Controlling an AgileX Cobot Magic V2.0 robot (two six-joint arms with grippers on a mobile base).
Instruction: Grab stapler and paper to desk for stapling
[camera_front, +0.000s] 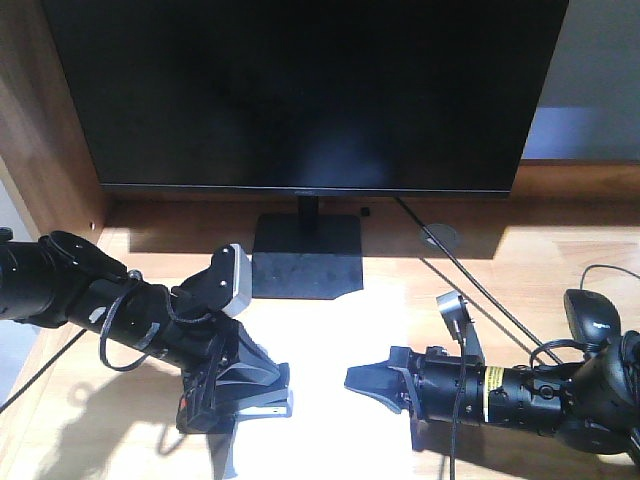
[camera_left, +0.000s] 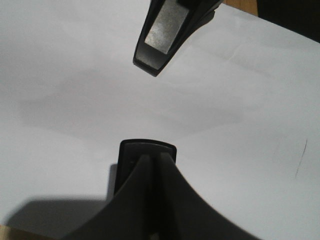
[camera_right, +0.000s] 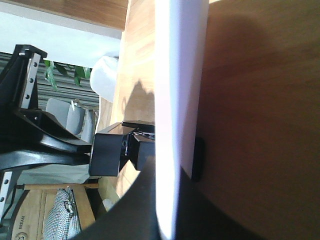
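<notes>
**Both arms at the sheet above the desk**

Now the paper (camera_front: 330, 340) is held up above the desk (camera_front: 540, 260), just in front of the monitor's (camera_front: 300, 90) black base (camera_front: 305, 257). The right gripper (camera_front: 368, 380) reaches in from the right; the right wrist view shows its fingers (camera_right: 197, 160) closed on the sheet's edge, one above and one beneath. The left gripper (camera_front: 235, 410) points down at the sheet's left side. The left wrist view shows its jaws closed. A dark block with a pale metal strip sits at that gripper; whether it is the stapler cannot be told.
</notes>
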